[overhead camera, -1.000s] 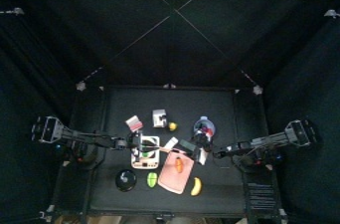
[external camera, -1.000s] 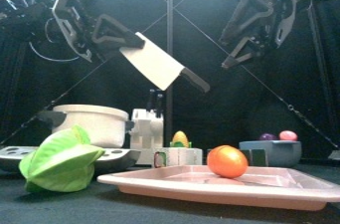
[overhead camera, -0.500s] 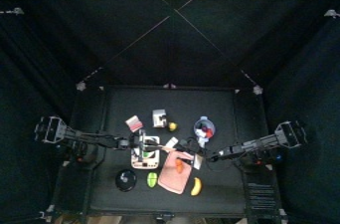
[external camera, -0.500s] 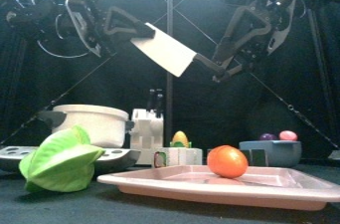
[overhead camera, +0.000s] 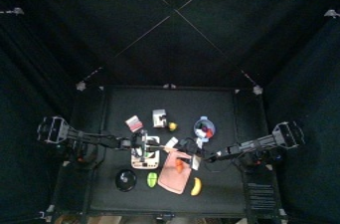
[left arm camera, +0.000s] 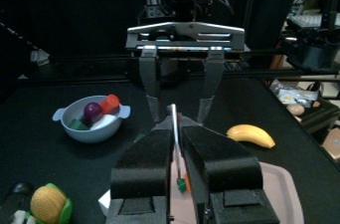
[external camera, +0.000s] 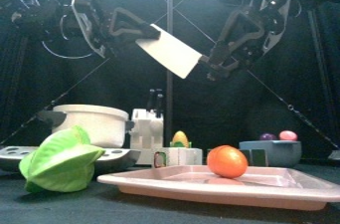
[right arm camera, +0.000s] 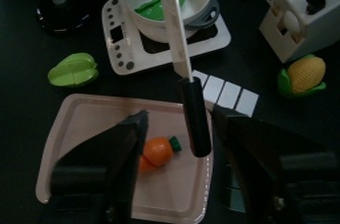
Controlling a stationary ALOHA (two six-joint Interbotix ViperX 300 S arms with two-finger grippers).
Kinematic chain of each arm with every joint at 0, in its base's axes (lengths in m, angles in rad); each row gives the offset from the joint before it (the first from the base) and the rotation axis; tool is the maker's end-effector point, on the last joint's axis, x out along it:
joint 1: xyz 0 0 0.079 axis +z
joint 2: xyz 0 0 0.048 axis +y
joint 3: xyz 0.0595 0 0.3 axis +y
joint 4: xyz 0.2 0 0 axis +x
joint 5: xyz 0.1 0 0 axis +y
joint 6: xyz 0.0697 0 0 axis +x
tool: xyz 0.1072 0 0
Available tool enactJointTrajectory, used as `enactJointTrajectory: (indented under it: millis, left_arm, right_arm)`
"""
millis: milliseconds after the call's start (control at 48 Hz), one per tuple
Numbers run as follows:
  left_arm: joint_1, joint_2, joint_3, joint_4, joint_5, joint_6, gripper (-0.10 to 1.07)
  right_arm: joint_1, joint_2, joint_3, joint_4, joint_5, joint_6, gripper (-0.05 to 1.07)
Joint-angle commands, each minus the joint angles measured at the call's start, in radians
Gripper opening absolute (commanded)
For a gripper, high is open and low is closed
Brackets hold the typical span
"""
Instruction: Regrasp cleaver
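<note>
The cleaver has a white blade and a black handle and hangs tilted in mid-air above the table. My left gripper is shut on the blade's upper end; in the left wrist view the blade stands edge-on between its jaws. My right gripper is open, with its jaws on either side of the black handle, not closed on it. The right gripper's fingers face the left wrist camera. In the top view both grippers meet over the table's front middle, around the cleaver.
Below the cleaver lie a pink tray with a carrot, a green star fruit, a white pot on a toy stove, a corn cob and a bowl of fruit. A banana lies beside the tray.
My left gripper kept holding the cleaver in the air, almost still. My right gripper came down and left until its open jaws straddled the handle.
</note>
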Motion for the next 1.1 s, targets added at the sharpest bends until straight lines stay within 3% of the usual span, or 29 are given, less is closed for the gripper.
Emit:
enactJointTrajectory:
  millis: [0,167,333,792,1083]
  left_arm:
    - [-0.002,-0.005,-0.023,-0.002,-0.009,0.000,0.49]
    - [-0.002,-0.005,-0.020,-0.002,-0.009,0.002,0.49]
    - [-0.002,-0.005,-0.009,-0.002,-0.009,0.002,0.49]
    - [-0.002,-0.003,-0.006,-0.002,-0.005,-0.002,0.54]
    - [-0.005,-0.003,-0.003,-0.005,-0.002,-0.008,0.87]
  right_arm:
    - [0.003,-0.015,-0.025,-0.002,-0.003,-0.002,0.78]
    - [0.003,-0.017,-0.023,0.002,-0.003,0.000,0.60]
    - [0.003,-0.021,-0.028,0.005,-0.003,0.000,0.50]
    - [0.003,-0.021,-0.026,0.017,-0.005,0.000,0.48]
    - [0.009,-0.020,-0.014,0.046,-0.003,0.000,0.48]
